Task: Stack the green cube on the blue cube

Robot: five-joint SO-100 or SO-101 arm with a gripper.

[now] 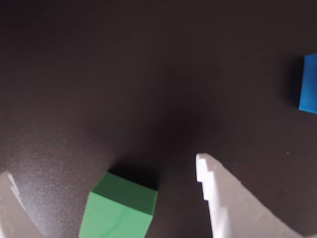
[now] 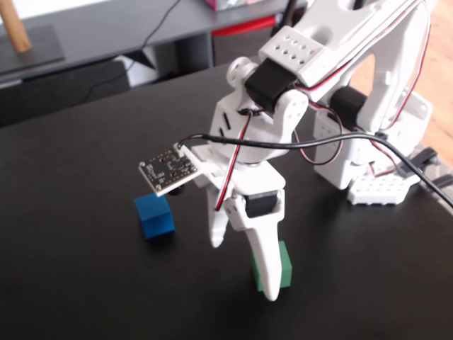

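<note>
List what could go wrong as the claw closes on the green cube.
1. The green cube sits turned at an angle between the open claw fingers, so they may press its corners, twisting or pushing it away.
2. The blue cube stands apart; carrying a badly gripped cube there may drop it.

Wrist view: blue cube (image 1: 309, 83) cut by right edge, green cube (image 1: 119, 208) cut by bottom edge. Fixed view: claw (image 2: 244, 269) finger covers green cube's (image 2: 284, 265) left part.
</note>
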